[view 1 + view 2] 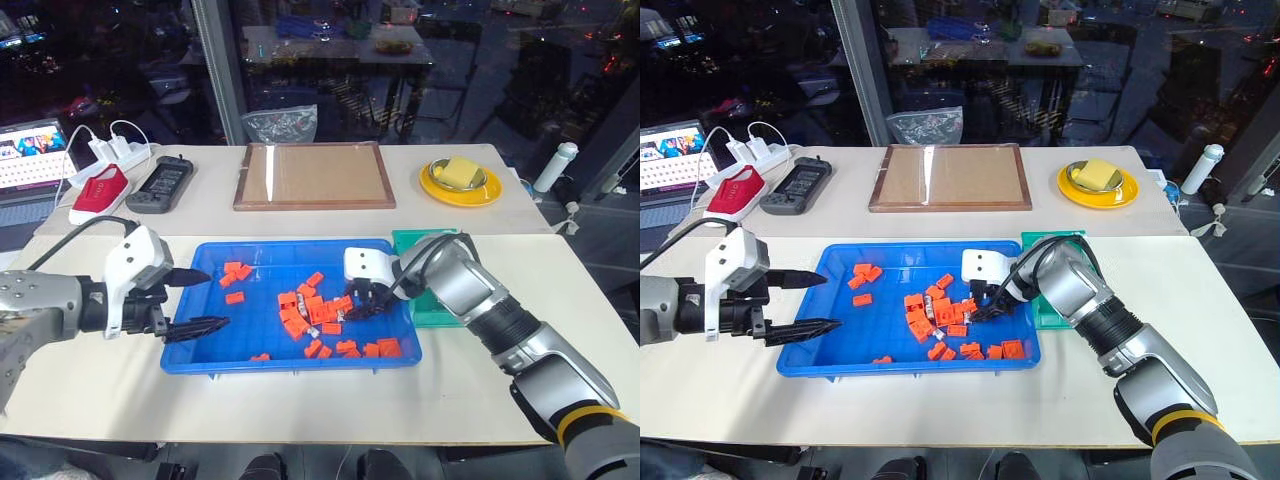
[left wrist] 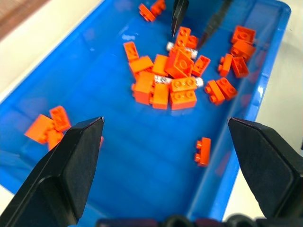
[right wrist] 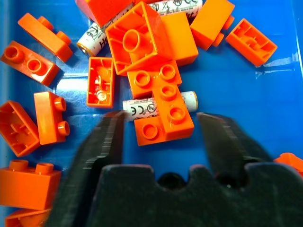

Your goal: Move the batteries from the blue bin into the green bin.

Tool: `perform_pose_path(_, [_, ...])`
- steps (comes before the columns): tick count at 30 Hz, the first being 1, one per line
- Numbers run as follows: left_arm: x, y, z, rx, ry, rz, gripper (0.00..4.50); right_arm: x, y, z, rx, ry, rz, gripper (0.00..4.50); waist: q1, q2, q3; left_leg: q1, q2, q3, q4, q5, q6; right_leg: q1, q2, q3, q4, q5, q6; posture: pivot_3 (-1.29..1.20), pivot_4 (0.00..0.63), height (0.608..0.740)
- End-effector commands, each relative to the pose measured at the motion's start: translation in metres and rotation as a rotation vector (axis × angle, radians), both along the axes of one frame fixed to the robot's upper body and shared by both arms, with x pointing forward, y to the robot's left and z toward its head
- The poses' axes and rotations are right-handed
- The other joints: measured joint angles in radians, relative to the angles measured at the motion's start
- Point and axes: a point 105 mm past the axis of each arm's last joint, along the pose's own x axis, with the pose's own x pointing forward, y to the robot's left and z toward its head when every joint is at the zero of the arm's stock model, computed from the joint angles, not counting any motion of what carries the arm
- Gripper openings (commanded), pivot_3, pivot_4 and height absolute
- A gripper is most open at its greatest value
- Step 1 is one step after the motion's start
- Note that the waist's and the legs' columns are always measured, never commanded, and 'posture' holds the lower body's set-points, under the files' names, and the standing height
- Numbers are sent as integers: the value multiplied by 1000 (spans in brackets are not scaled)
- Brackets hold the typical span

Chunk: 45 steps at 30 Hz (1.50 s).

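Note:
The blue bin [image 1: 290, 365] lies mid-table and holds many orange blocks [image 1: 315, 310] with a few batteries among them. My right gripper [image 3: 161, 118] is down in the pile, its two fingers against the ends of one white battery [image 3: 142, 109] that has an orange block lying over it. Two more batteries [image 3: 94, 38] lie partly under blocks just beyond. The green bin [image 1: 408, 238] stands against the blue bin's right side, mostly hidden by my right arm. My left gripper [image 1: 197, 300] hangs open over the blue bin's left edge, holding nothing.
A wooden-framed tray [image 1: 315, 175] and a yellow plate [image 1: 460, 182] sit at the back of the table. A red shoe [image 1: 100, 193], a black device [image 1: 160, 183] and a laptop [image 1: 30, 155] are at the back left. A white bottle [image 1: 555, 165] stands far right.

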Motion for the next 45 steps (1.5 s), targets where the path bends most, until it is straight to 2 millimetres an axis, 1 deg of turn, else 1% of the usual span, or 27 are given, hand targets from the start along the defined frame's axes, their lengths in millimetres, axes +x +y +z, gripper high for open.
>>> perform_pose_path(1, [1, -3, 7, 12, -33, -18, 4500, 2, -3, 9, 5, -38, 8, 1389, 0, 0, 0, 0, 0, 0, 0, 0, 0, 0, 0, 0, 0, 0, 0, 0, 150, 740])
perform_pose_path(3, [1, -4, 7, 10, -33, -20, 4500, 5, -5, 13, 10, -50, -1, 1389, 0, 0, 0, 0, 0, 0, 0, 0, 0, 0, 0, 0, 0, 0, 0, 0, 150, 740])
perform_pose_path(6, [1, -5, 7, 9, -32, -24, 4500, 17, -12, 30, 28, -116, -40, 1389, 0, 0, 0, 0, 0, 0, 0, 0, 0, 0, 0, 0, 0, 0, 0, 0, 150, 740])
perform_pose_path(9, [1, -5, 7, 8, -34, -24, 4500, 29, -19, 40, 29, -177, -84, 1389, -1, 0, 0, 0, 0, 0, 0, 0, 0, 0, 0, 0, 0, 0, 0, 0, 150, 740])
perform_pose_path(13, [2, -7, 5, 4, -35, -27, 4500, 50, -33, 45, -3, -257, -172, 1389, -1, 0, 0, 0, 0, 1, 0, 0, 0, 0, 0, 0, 0, 0, 0, 0, 150, 740])
perform_pose_path(15, [2, -8, 4, 2, -35, -31, 4500, 56, -35, 49, 7, -277, -203, 1389, 0, 0, 0, 0, 0, 1, 0, 0, 0, 0, 0, 0, 0, 0, 0, 0, 150, 740])
perform_pose_path(18, [2, -9, 4, 0, -36, -34, 4500, 59, -33, 56, 53, -267, -225, 1389, -2, 0, 0, 0, 0, 1, 0, 0, 0, 0, 0, 0, 0, 0, 0, 0, 150, 740])
perform_pose_path(19, [2, -9, 4, 0, -36, -34, 4500, 58, -32, 58, 59, -263, -222, 2397, -2, 0, 0, 0, 0, 1, 0, 0, 0, 0, 0, 0, 0, 0, 0, 0, 150, 740])
perform_pose_path(20, [2, -9, 4, 1, -36, -35, 4500, 57, -32, 59, 64, -262, -219, 2646, -2, 0, 0, 0, 0, 1, 0, 0, 0, 0, 0, 0, 0, 0, 0, 0, 150, 740])
perform_pose_path(23, [1, -10, 4, 4, -33, -37, 4500, 54, -30, 65, 72, -288, -194, 3687, -1, 0, 0, 0, 0, 1, 0, 0, 0, 0, 0, 0, 0, 0, 0, 0, 150, 740])
perform_pose_path(25, [1, -10, 4, 2, -31, -38, 4500, 47, -27, 67, 75, -269, -158, 4322, -1, 0, 0, 0, 0, 1, 0, 0, 0, 0, 0, 0, 0, 0, 0, 0, 150, 740])
perform_pose_path(29, [2, -10, 3, 4, -29, -40, 4500, 11, -9, 59, 95, -135, 1, 4322, 0, 0, 0, 0, 0, 1, 0, 0, 0, 0, 0, 0, 0, 0, 0, 0, 150, 740])
perform_pose_path(31, [3, -11, 3, 3, -30, -42, 4500, 2, -2, 52, 98, -107, 33, 4322, 0, 0, 0, 0, 1, 0, 0, 0, 0, 0, 0, 0, 0, 0, 0, 0, 150, 740])
perform_pose_path(35, [3, -12, 3, 3, -31, -44, 4500, -2, 5, 40, 100, -89, 37, 4322, -1, 0, 0, 0, 1, 0, 0, 0, 0, 0, 0, 0, 0, 0, 0, 0, 150, 740])
perform_pose_path(37, [2, -12, 3, 3, -31, -44, 4500, -3, 6, 38, 100, -84, 37, 4322, -1, 0, 0, 0, 1, 0, 0, 0, 0, 0, 0, 0, 1, 0, 0, 0, 150, 740])
perform_pose_path(45, [0, -9, 0, 22, -20, -25, 4500, 1, 16, 12, 108, -17, 7, 4322, -1, 0, 0, 1, 1, 1, 0, 0, 0, 0, 1, 0, 1, 0, 0, 0, 150, 740])
